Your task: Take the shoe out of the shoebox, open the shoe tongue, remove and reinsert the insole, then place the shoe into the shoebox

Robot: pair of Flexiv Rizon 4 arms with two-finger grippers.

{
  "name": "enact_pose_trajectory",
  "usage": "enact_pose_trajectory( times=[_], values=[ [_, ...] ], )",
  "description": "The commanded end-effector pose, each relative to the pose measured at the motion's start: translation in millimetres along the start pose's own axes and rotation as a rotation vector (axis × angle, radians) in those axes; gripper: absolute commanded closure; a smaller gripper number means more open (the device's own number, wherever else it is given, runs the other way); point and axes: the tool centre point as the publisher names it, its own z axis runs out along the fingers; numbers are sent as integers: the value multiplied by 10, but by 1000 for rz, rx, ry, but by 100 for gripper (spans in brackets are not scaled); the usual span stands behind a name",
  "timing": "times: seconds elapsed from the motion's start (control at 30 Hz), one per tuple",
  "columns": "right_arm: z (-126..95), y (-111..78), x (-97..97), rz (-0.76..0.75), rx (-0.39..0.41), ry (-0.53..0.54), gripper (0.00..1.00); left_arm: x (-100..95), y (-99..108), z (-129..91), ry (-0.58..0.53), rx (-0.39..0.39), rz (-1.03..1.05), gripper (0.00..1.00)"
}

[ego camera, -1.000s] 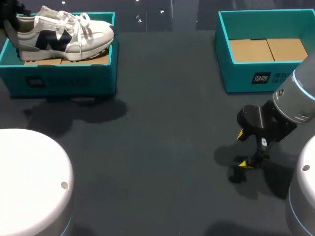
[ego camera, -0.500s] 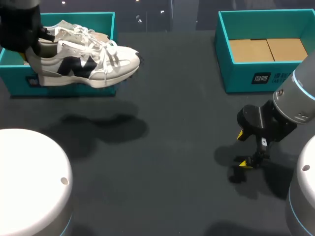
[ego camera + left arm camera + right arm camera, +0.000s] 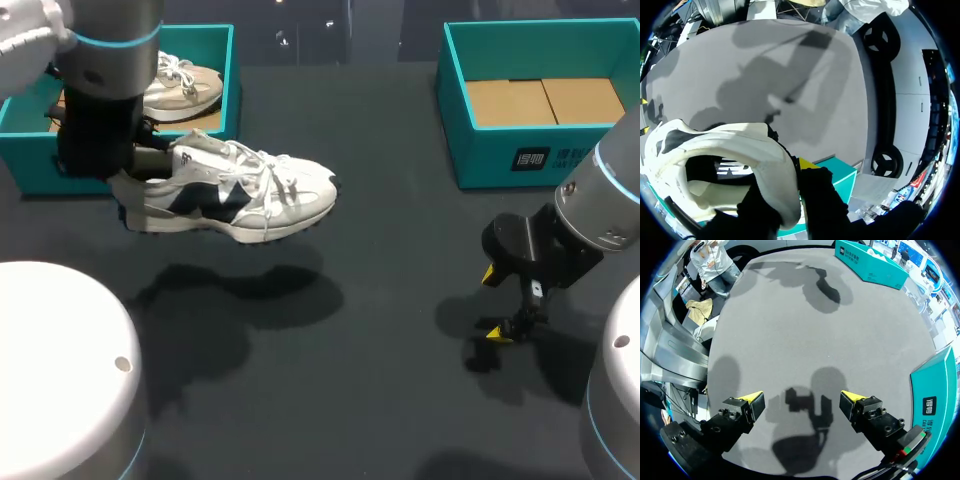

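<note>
Clamping shoe heel, left end effector beside shoebox holding second shoe; right end effector agape, empty.

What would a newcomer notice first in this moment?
A white and navy shoe hangs in the air in front of the left shoebox, its heel clamped in the left gripper. A second shoe lies in that box, while the right gripper stands open and empty near the right shoebox.

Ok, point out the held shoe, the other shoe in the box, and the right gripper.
held shoe (image 3: pixel 225 195), head view, side panel.
boxed shoe (image 3: pixel 190 88), head view, forefoot.
right gripper (image 3: pixel 801 399), right wrist view, midway between fingertips.
</note>
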Motion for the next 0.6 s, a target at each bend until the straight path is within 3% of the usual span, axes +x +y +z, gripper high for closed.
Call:
enact_pose_trajectory(
  times=[0.03,0.53,0.6],
  values=[
    [-4,-9,16,-1,-1,-2,0,-142,-75,22,0,-40,-16,100],
    [-4,-9,16,-1,-1,-2,0,-142,-75,22,0,-40,-16,100],
    [-4,-9,16,-1,-1,-2,0,-205,-152,81,29,-38,-1,100]
  ],
)
